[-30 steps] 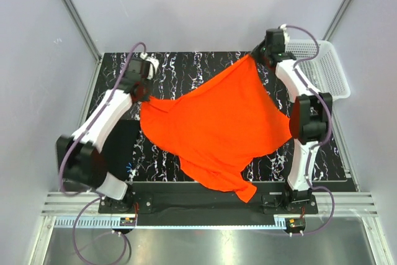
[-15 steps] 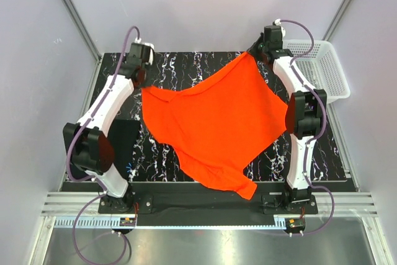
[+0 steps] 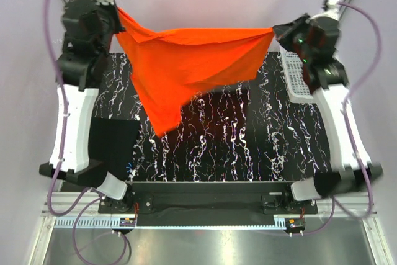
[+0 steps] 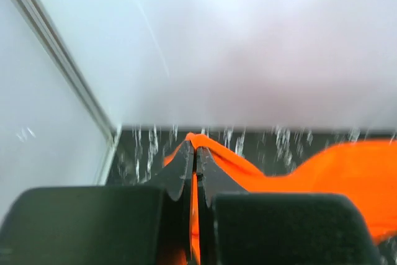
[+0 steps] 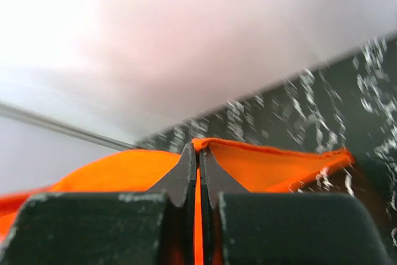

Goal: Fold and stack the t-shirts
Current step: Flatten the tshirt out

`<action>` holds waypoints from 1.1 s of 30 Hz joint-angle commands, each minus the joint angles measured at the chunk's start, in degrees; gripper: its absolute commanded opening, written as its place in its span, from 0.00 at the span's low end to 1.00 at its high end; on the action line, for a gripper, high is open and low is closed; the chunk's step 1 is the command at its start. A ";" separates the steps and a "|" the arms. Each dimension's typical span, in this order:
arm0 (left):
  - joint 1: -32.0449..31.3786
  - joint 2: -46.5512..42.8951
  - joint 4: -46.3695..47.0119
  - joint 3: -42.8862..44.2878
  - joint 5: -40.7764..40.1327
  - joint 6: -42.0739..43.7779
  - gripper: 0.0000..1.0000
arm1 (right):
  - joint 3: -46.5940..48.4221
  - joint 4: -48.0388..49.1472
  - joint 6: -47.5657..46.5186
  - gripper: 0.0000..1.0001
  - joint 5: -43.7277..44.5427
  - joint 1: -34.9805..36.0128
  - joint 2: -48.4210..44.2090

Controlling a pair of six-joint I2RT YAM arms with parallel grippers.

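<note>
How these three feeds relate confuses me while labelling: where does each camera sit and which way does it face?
Top external: fixed above and behind the arms, looking down on the marbled mat; both arms show, left tool and right tool holding the orange-red t-shirt stretched in the air.
Left wrist: on the left arm's wrist, looking along the left tool, shut on the shirt's edge, toward the back wall.
Right wrist: same on the right arm, right tool shut on the shirt.
Shared: all three show shirt and mat.
</note>
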 commanded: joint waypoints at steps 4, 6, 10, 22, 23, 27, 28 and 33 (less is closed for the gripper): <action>0.42 -8.26 5.50 8.20 5.95 1.84 0.00 | -6.15 -2.49 0.63 0.00 -0.81 0.23 -23.91; 0.51 -12.20 5.50 8.55 8.32 2.36 0.00 | -8.08 -3.81 2.72 0.00 -3.01 0.40 -28.42; 0.42 -18.62 4.80 8.64 11.84 3.42 0.00 | -8.11 -9.86 4.24 0.00 -11.35 0.32 -37.38; -0.72 -21.98 5.75 7.69 13.08 8.42 0.01 | -4.05 -38.34 9.16 0.00 -9.36 0.32 -43.38; -0.72 -22.07 7.07 3.15 13.69 9.04 0.02 | -4.57 -39.05 9.33 0.00 -9.00 0.23 -43.03; -0.64 -19.10 13.30 -7.77 15.80 11.41 0.02 | -8.79 -41.86 10.65 0.00 -6.20 0.23 -40.93; -0.64 -17.95 13.76 -9.88 16.15 11.86 0.03 | -9.49 -44.31 10.74 0.00 -5.67 0.32 -39.01; -0.64 -8.02 19.99 -23.16 18.34 12.21 0.02 | -16.08 -46.44 9.78 0.00 -1.10 0.23 -33.55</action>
